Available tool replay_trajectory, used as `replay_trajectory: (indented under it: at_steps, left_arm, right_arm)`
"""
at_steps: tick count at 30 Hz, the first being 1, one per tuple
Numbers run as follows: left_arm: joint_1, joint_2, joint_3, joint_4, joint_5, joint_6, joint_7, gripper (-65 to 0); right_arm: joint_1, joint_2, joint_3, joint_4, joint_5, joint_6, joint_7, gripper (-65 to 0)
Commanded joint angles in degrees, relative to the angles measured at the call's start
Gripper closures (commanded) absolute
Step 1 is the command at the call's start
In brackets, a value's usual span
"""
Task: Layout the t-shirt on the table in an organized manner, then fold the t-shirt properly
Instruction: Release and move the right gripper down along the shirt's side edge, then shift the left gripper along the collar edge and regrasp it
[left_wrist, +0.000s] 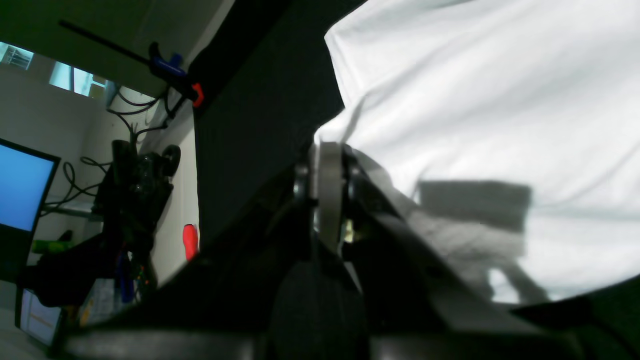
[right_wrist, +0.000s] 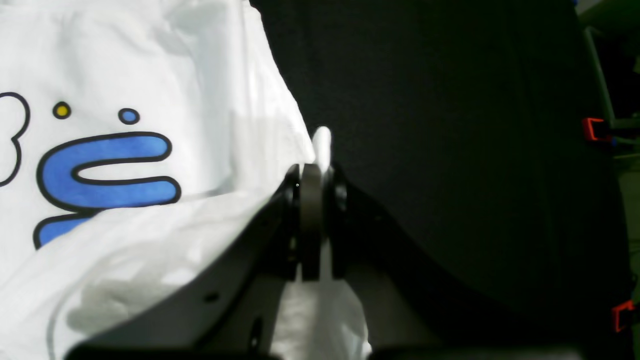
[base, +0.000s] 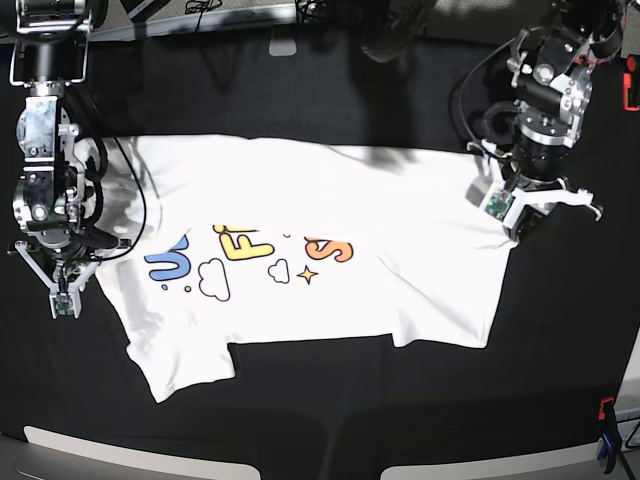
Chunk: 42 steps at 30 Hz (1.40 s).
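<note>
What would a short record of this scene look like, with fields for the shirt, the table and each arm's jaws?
shirt: the t-shirt, white, spread print-side up, some wrinkles
table: the table, black cloth, red clips at its edge
left gripper: jaws shut on the shirt's edge
right gripper: jaws shut on the opposite edge, by the blue letter
folding: not yet begun

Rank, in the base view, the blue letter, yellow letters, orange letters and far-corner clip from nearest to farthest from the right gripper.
From the right gripper, shut on the t-shirt:
1. Blue letter, just beside it.
2. Yellow letters, mid-print.
3. Orange letters, beyond those.
4. Clip, opposite bottom corner.
</note>
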Motion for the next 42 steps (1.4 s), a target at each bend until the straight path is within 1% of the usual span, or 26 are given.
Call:
replay_trajectory:
  at_steps: [1, 5, 7, 8, 10, 11, 12, 13, 14, 15, 17, 21, 23, 26, 28, 29, 30, 31, 34, 35, 36, 37, 39, 41, 42]
  left_arm:
    - [-0.5, -0.5, -0.4, -0.5, 0.9, 1.9, -0.5, 0.0]
    - [-0.4, -0.5, -0.4, -6.1, 1.0, 1.9, -2.0, 0.0]
    - [-0.5, -0.5, -0.4, -8.0, 1.0, 1.9, -2.7, 0.0]
    - [-0.5, -0.5, -0.4, -8.5, 1.0, 1.9, -3.1, 0.0]
    - [-0.5, -0.5, -0.4, -8.4, 1.0, 1.9, -3.1, 0.0]
    - [-0.6, -0.4, -0.4, -8.4, 1.0, 1.9, -3.4, -5.8]
    - [-0.9, -0.2, -0.4, -8.4, 1.0, 1.9, -3.5, -12.3]
    - [-1.2, 0.0, -0.4, -8.4, 1.0, 1.9, -3.4, -17.3]
    - [-1.6, 0.0, -0.4, -8.4, 1.0, 1.9, -3.4, -20.3]
    - [-2.0, 0.0, -0.4, -8.4, 0.9, 1.9, -3.3, -20.9]
    - [-3.0, 0.0, -0.4, -8.4, 1.0, 1.9, -2.2, -20.9]
    - [-4.6, -0.1, -0.4, -7.8, 1.1, 1.8, 2.1, -20.9]
    - [-4.5, -0.1, -0.4, -6.6, 1.4, 0.7, 2.7, -20.9]
    - [-3.8, -0.1, -0.4, -3.2, 1.4, -3.3, 2.6, -20.9]
    - [-3.3, -0.1, -0.4, -0.4, 1.4, -7.2, 3.0, -20.9]
    - [-2.9, -0.1, -0.4, 0.9, 1.3, -10.7, 3.4, -20.8]
    - [-2.5, -0.1, -0.4, 1.9, 0.7, -15.1, 4.0, -20.6]
    - [-2.1, -0.2, -0.4, 2.6, -1.2, -19.3, 4.6, -20.4]
    - [-2.0, -0.9, -0.4, 2.8, -13.2, -30.1, 7.9, -20.4]
    - [-2.0, -1.2, -0.4, 2.8, -15.8, -33.0, 9.0, -20.4]
    - [-1.8, -1.3, -0.4, 2.8, -16.6, -34.8, 9.5, -20.4]
    - [-1.7, -1.4, -0.4, 2.8, -16.0, -35.5, 9.4, -20.4]
    - [-1.4, -1.5, -0.4, 2.8, -13.8, -35.3, 8.4, -18.9]
    - [-0.8, -1.9, -0.3, 2.8, -13.6, -35.1, 7.2, -15.8]
    - [-0.2, -2.2, -0.3, 2.8, -13.6, -35.2, 7.0, -15.5]
  right_arm:
    - [1.2, 1.0, 0.5, 0.9, -0.7, -0.5, 2.1, 0.0]
    - [1.2, 1.0, 0.5, 0.9, -1.3, -0.3, 2.4, 0.0]
    - [1.2, 1.0, 0.5, 0.9, -1.3, 0.9, 1.9, 0.0]
    - [1.2, 1.0, 0.5, 0.9, -1.3, 1.2, 1.9, -4.6]
    - [1.3, 1.0, 0.5, 0.9, -1.3, 1.3, 2.0, -21.3]
    - [1.2, 1.0, 0.5, 0.9, -1.3, 1.3, 2.2, -28.2]
    - [1.2, 1.0, 0.5, 0.9, -1.3, 1.3, 2.4, -33.1]
    - [1.3, 1.0, 0.5, 0.9, -1.3, 1.3, 2.6, -35.2]
    - [1.3, 1.0, 0.5, 0.9, -1.3, 1.3, 2.6, -35.3]
    - [1.3, 1.0, 0.5, 0.9, -1.3, 1.3, 2.6, -35.3]
    - [1.3, 1.0, 0.5, 1.0, -1.3, 1.3, 2.0, -35.3]
    - [1.2, 1.0, 0.5, 1.3, -1.3, 1.4, 0.6, -35.2]
    - [1.2, 1.0, 0.5, 2.2, -1.3, 2.4, 0.5, -35.1]
    - [1.2, 1.0, 0.5, 4.8, -1.3, 7.0, -0.3, -35.1]
    - [1.2, 1.0, 0.5, 7.0, -1.3, 8.6, -1.6, -35.1]
    - [1.2, 1.0, 0.5, 8.1, -1.3, 8.7, -2.6, -35.1]
    - [1.2, 1.0, 0.5, 9.1, -1.4, 8.8, -3.5, -35.1]
    - [1.2, 1.0, 0.5, 10.1, -1.7, 8.9, -4.3, -35.1]
    - [0.9, 1.1, 0.5, 12.7, -2.3, 8.9, -5.9, -35.1]
    - [0.9, 1.1, 0.5, 13.4, -2.2, 8.9, -6.3, -35.1]
    - [0.9, 1.1, 0.5, 14.1, -2.2, 8.9, -6.6, -35.1]
    - [0.9, 1.1, 0.5, 14.7, -2.2, 8.9, -6.7, -35.1]
    - [0.9, 1.1, 0.5, 15.5, -2.2, 8.9, -6.8, -35.1]
    - [0.9, 1.1, 0.5, 15.6, -2.2, 8.9, -6.8, -35.1]
    - [0.9, 1.1, 0.5, 15.6, -2.2, 8.8, -6.8, -35.1]
